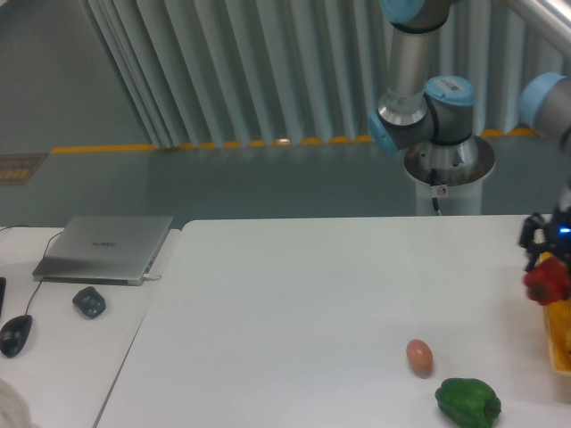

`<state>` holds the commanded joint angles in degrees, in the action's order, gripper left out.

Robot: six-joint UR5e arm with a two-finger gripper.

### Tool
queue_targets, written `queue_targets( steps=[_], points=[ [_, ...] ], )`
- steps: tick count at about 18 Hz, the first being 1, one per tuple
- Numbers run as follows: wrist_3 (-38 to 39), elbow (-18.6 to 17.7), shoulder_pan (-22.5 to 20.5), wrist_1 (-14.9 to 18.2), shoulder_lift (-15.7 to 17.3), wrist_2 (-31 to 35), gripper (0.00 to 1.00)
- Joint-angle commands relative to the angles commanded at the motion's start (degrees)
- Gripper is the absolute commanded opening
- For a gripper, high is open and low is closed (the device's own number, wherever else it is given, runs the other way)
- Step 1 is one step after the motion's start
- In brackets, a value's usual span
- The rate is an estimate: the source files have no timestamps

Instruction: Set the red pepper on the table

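At the right edge of the view, the gripper has moved up with the red pepper held between its fingers, above the right end of the white table and just left of the yellow basket. The pepper hangs clear of the tabletop. The arm's upper links and base stand behind the table at the upper right.
A yellow basket sits at the table's right edge. A brownish egg and a larger green pepper lie near the front right. On the adjoining desk to the left are a laptop, a mouse and a small dark object.
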<state>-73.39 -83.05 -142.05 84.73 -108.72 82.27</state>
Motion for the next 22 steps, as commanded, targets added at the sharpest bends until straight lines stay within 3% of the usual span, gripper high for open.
queue_targets(
  steps=[5, 8, 11, 22],
  points=[
    [6.76, -0.97, 2.91, -3.06, -0.44, 0.17, 0.50],
    [12.99, -2.64, 4.75, -9.56, -0.88, 2.63, 0.50],
    [16.70, -5.00, 7.21, -13.96, -2.45, 8.58, 0.50],
    [19.52, -6.86, 9.24, -15.12, -5.10, 10.28, 0.53]
  ],
)
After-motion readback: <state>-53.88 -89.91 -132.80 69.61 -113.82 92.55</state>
